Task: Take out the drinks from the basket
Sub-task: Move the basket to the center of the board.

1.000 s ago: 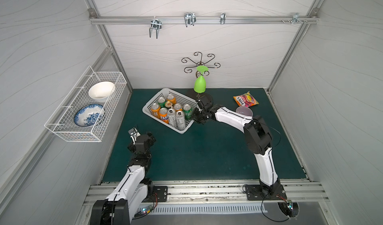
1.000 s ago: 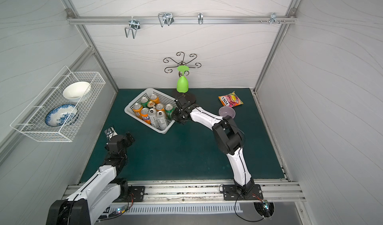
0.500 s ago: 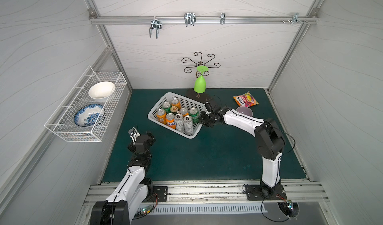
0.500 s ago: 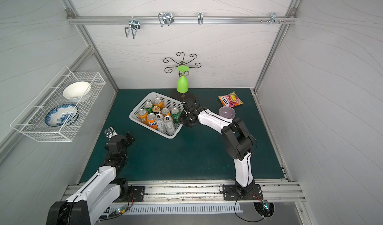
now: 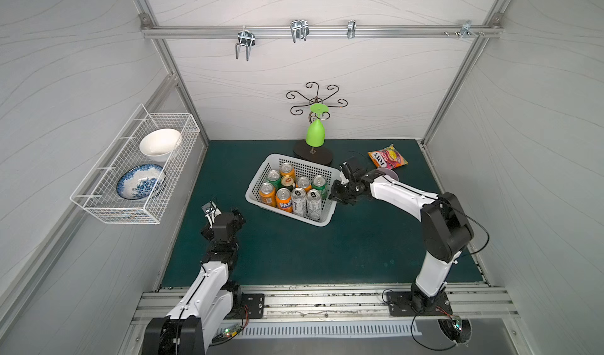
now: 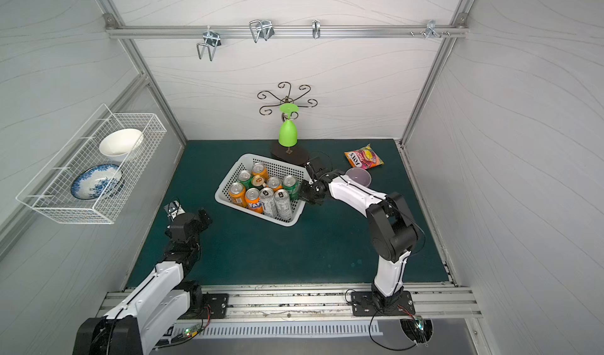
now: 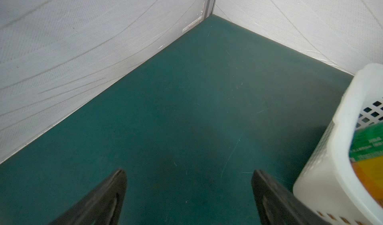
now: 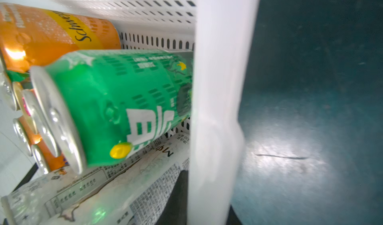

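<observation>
The white perforated basket [image 5: 295, 156] [image 6: 258, 156] stands mid-table with several drinks upright in it: orange cans [image 5: 283, 199], green cans [image 5: 319, 185], a gold-topped can [image 5: 287, 182] and slim silver cans [image 5: 299, 201]. My right gripper [image 5: 335, 195] [image 6: 302, 193] is shut on the basket's right rim [image 8: 217, 89], one finger inside and one outside. In the right wrist view a green can [image 8: 124, 101] and a silver can [image 8: 103, 193] sit just inside that rim. My left gripper [image 5: 228, 214] [image 7: 189, 176] is open and empty over bare mat, left of the basket's corner [image 7: 323, 161].
An orange-yellow snack packet [image 5: 387, 156] and a purple cup [image 5: 389, 175] lie behind my right arm. A green glass [image 5: 315, 133] hangs on a scrolled stand right behind the basket. A wire rack [image 5: 137, 170] with bowls hangs on the left wall.
The basket has slid right and toward the front, with my right gripper holding its rim. The right elbow has swung out to the right. The left arm has not moved.
</observation>
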{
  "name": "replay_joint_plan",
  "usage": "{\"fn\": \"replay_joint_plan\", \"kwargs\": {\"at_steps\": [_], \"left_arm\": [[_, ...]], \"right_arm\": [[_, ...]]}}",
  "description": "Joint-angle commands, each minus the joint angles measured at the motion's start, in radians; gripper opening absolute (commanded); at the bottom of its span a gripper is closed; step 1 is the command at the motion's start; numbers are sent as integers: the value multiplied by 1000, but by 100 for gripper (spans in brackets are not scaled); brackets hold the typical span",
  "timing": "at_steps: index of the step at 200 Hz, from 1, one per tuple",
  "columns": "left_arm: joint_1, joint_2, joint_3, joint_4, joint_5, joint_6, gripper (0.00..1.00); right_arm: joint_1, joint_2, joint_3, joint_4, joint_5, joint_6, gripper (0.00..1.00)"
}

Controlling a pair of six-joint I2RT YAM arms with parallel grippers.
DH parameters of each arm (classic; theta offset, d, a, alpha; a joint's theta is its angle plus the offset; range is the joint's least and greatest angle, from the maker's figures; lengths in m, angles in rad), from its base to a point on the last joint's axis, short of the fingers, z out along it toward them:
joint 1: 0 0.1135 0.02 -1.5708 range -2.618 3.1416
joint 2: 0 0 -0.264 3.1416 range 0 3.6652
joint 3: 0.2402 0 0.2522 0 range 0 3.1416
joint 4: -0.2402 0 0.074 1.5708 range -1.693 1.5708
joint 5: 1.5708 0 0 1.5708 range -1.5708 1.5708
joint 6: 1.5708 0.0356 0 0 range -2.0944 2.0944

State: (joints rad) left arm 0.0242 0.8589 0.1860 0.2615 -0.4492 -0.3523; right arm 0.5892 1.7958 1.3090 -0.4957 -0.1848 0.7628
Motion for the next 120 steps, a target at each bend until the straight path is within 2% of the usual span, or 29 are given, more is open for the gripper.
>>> {"fn": "replay_joint_plan", "kwargs": {"at_steps": [1,52,120], "left_arm": [[-3,-3,37,30,-5,-1,98],[-3,8,43,29,-3,1,98],[-3,24,50,29,1,2,98]], "right_arm": [[-41,-68,-7,-90,71,-252,1],[-137,-80,-6,-114,76,-377,1],[-230,-17,91,-155,80,-539,0]]}}
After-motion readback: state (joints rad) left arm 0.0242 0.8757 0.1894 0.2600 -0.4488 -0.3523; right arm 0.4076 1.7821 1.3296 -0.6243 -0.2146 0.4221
